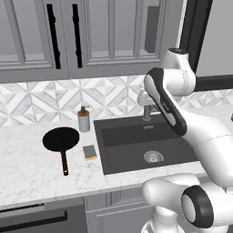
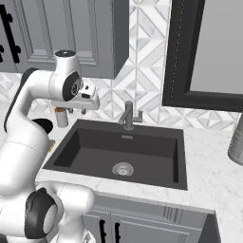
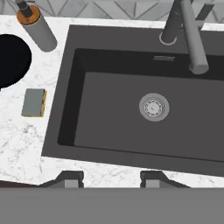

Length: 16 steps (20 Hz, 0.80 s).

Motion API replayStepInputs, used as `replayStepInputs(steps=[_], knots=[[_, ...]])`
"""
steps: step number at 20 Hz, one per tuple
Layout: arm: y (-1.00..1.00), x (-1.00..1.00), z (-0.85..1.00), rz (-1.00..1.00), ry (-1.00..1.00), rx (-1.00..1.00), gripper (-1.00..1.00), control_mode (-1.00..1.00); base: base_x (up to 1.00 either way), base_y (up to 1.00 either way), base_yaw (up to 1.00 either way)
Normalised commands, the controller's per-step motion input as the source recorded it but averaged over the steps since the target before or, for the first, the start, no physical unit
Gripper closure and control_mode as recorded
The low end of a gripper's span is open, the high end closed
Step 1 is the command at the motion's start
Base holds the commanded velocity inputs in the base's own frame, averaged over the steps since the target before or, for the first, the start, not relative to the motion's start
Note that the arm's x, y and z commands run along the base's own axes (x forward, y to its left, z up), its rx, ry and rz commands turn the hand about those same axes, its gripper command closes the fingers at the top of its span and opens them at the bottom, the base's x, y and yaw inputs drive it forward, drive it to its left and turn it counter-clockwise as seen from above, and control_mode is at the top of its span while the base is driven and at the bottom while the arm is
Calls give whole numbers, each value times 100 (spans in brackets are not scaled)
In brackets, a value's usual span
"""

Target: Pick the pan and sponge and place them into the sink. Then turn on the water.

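Note:
The black pan lies on the marble counter left of the sink, its brown handle pointing toward the front edge. Between pan and sink lies the sponge, grey-green face up. In the hand view the pan and sponge sit at the left and the sink with its silver drain spreads below. My gripper hangs open and holds nothing, high above the sink's front left part. The faucet stands at the back rim; no water shows at its spout.
A grey soap dispenser with a brown collar stands behind the pan, near the sink's back left corner. A grey canister stands on the counter far right. Wall cabinets hang above, and a dark window frame is to the right of the faucet.

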Motion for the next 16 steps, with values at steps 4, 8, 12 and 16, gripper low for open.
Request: replayStepInputs(steps=[4, 8, 12, 16], knots=[[18, -13, -11, 0, 0, 0, -100, -100, 0, 0, 0], [41, -31, -25, 0, 0, 0, -100, -100, 0, 0, 0], [41, -28, -21, 0, 0, 0, -100, -100, 0, 0, 0], [49, -21, -30, 0, 1, 0, -100, -100, 0, 0, 0]])
